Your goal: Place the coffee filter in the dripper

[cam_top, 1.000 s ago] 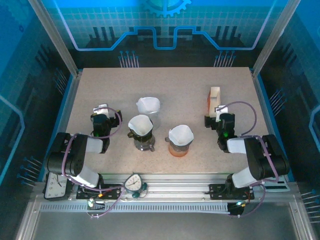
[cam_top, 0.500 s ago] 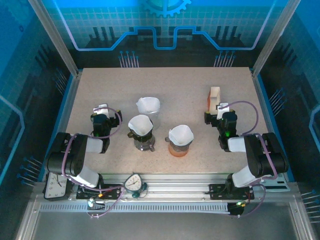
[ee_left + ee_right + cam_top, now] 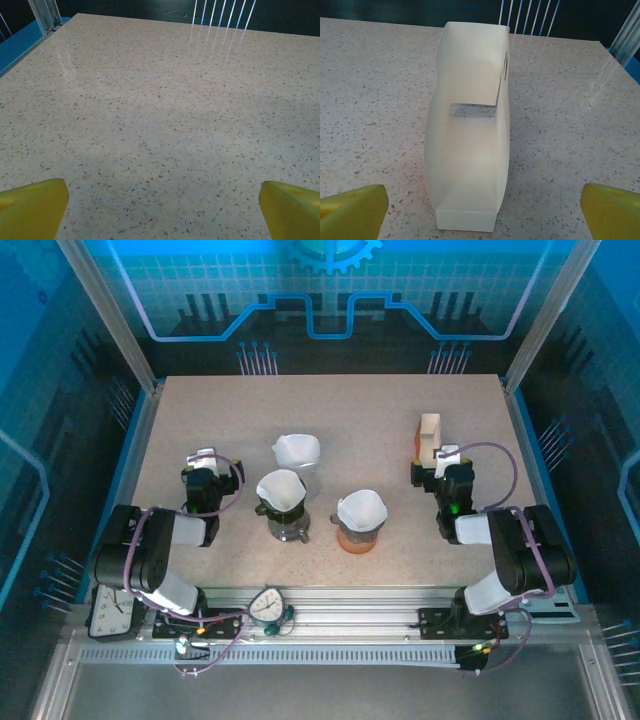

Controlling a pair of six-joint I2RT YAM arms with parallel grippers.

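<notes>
Facing a cream curved card holder (image 3: 470,125), the right tool (image 3: 481,212) is spread wide and grips nothing.
A white paper cone filter (image 3: 297,449) seems to sit in a clear vessel on the speckled desk (image 3: 370,410) just behind the dark glass dripper (image 3: 283,505); it is well apart from the right tool and nearer the left tool (image 3: 160,205), which gapes unladen over bare desk; that dripper and the orange-tinted dripper (image 3: 359,525) both look lined in white; the risk, I judge, is the yellow fingers (image 3: 350,207) toppling the light holder, or crumpling thin paper on closing.
</notes>
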